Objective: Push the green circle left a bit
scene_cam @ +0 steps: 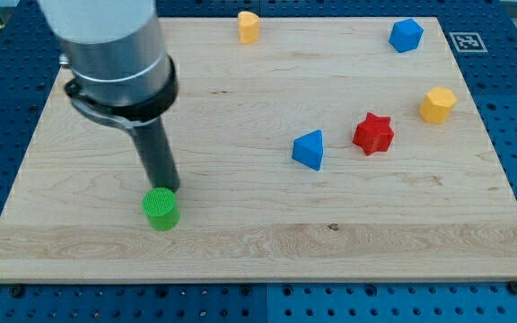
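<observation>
The green circle (161, 208) sits low on the surface (240, 242), toward the view's left, upright as a short cylinder. Our tip (170, 187) comes down just above it in the view, slightly to its right, right at the block's top edge; whether they touch we cannot tell. Our end effector is only this bare dark rod, with nothing that opens, closes or holds. The rod rises toward the view's top left into a grey cylindrical housing (110, 45).

Well apart, toward the view's right, a blue triangle (310, 149) lies near the middle of the surface, with a red star (372, 134) just beside it on its right. Farther right is a yellow block (437, 105). Along the view's top, a second yellow block (249, 27) stands near the centre and a blue block (406, 35) near the right corner.
</observation>
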`<action>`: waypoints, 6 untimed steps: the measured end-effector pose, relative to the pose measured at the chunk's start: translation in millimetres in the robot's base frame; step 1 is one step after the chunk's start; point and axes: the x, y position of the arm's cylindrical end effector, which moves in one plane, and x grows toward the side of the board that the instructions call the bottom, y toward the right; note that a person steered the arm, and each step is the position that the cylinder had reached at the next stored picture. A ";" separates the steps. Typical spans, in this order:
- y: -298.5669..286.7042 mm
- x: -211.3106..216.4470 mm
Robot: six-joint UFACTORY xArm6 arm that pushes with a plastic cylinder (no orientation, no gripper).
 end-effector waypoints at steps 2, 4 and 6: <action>23.8 27.0; -20.5 34.1; -19.6 36.8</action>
